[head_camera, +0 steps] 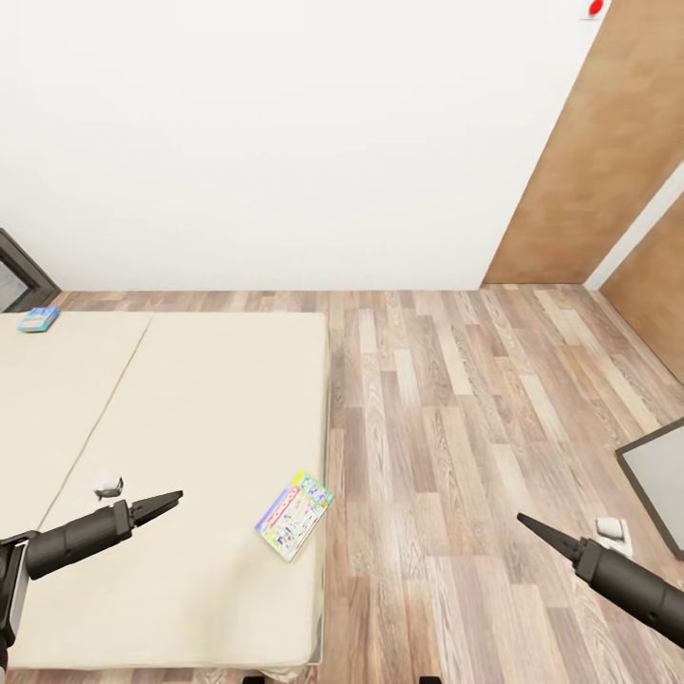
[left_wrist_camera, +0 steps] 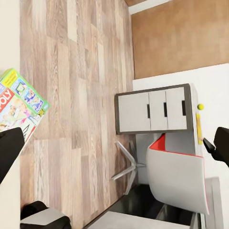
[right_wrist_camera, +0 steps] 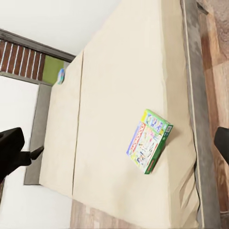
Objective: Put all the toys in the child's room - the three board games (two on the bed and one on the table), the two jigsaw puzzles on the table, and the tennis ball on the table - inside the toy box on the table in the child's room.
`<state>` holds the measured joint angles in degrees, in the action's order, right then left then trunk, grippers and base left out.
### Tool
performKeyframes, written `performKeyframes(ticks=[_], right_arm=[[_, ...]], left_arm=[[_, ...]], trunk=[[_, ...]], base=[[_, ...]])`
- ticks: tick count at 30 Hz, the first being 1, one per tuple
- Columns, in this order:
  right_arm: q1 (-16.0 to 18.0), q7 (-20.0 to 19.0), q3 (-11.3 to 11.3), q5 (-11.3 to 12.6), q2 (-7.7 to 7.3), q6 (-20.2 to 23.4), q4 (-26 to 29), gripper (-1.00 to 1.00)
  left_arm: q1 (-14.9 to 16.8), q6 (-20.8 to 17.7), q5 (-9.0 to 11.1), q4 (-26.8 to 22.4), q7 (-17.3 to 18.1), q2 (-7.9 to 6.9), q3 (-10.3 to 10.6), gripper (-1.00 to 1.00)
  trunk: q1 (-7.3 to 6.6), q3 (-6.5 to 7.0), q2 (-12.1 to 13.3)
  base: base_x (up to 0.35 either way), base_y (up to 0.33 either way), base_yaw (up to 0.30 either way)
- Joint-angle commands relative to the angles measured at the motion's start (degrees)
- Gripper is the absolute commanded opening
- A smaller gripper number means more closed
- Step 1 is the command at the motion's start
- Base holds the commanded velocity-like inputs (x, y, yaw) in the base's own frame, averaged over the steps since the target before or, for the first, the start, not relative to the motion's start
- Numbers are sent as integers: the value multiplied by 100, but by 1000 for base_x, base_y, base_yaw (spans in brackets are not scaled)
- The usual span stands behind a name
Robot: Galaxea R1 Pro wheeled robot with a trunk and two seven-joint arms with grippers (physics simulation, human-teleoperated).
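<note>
Bedding fills the near left of the head view: the bed [head_camera: 190,418], with its plain beige two-part mattress, runs from the near edge back towards the white wall, with wood floor to its right. At the far right edge of that view a grey corner of the table [head_camera: 655,480] juts in. The left wrist view shows more of it: white drawer fronts, a red chair [left_wrist_camera: 179,174] with a white shell pushed up beside it, and the tennis ball [left_wrist_camera: 201,107] as a small yellow-green dot on the top.

Two board games lie on the mattress. The Monopoly box [head_camera: 294,514] rests flat near the bed's right edge, turned at an angle, between the two arms. The small blue box [head_camera: 38,319] sits at the far left, well apart from it, close to the headboard.

The left gripper [head_camera: 171,500] hangs over the mattress to the left of the Monopoly box, its fingers spread wide and holding nothing. The right gripper [head_camera: 528,524] hovers over the floor right of the bed, likewise open and empty.

The step in hand looks like collecting the bed's games, starting with the nearer one. Next, the left gripper would need to cross rightwards and come down on an edge of the Monopoly box.
</note>
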<state>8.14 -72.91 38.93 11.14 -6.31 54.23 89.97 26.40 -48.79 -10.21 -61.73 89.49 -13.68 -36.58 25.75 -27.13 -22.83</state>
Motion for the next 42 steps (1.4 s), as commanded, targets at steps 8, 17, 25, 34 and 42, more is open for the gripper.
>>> performKeyframes(ticks=[8, 17, 25, 34, 42], right_arm=[[4, -124, 1, -9, 9, -14, -20, 100], [4, -108, -2, -37, 16, -217, -46, 100], [4, -90, -10, -83, 58, -272, -49, 100], [4, -92, -31, -85, 76, -407, -45, 100], [4, -57, -54, -83, 78, -525, -43, 100]], left_arm=[[5, -60, -60, -6, 51, 4, -8, 100], [5, -58, -60, -6, 51, 9, -7, 100], [5, -60, -60, -6, 51, -1, -7, 100], [5, -60, -60, -6, 51, -10, -7, 100], [5, -58, -60, -6, 51, -13, -7, 100]], trunk=[[3, 56, -9], [3, 134, -9], [3, 205, -9], [3, 249, -9], [3, 253, -9]], base=[[0, 0, -97], [0, 0, -79], [0, 0, -50], [0, 0, -7], [0, 0, 0]])
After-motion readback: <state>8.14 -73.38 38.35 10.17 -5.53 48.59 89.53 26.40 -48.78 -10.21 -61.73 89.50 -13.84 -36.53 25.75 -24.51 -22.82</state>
